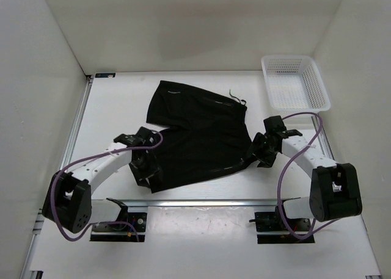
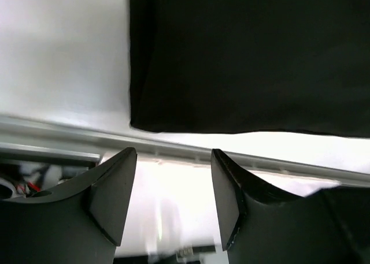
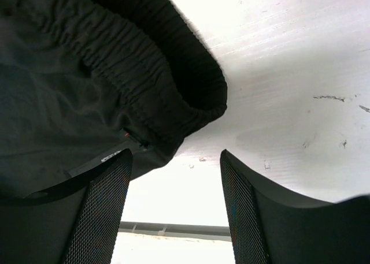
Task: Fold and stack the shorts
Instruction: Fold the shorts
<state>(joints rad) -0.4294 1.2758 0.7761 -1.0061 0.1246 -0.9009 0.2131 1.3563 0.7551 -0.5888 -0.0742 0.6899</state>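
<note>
We see the shorts [image 1: 195, 132] lying spread out in the middle of the surface [image 1: 113, 108]. There is bare white room on their left, behind them, and between them and the basket [image 1: 295, 82] in the far right corner. Their near edge lies close to the metal rail [image 1: 201, 201] at the front.

From above, the left gripper [image 1: 145, 169] sits at the near left corner of the shorts and the right gripper [image 1: 259, 151] at their right edge. We cannot see the fingers well there. The wrist cameras show them better. On the left, the fingers [image 2: 113, 189] are spread wide apart with nothing between them. A straight corner of the black cloth lies just past the tips. On the right, the fingers are spread wide too and hold nothing. The bunched waistband [image 3: 173, 85] curls just past them, near one tip, and we cannot tell if it touches.
</note>
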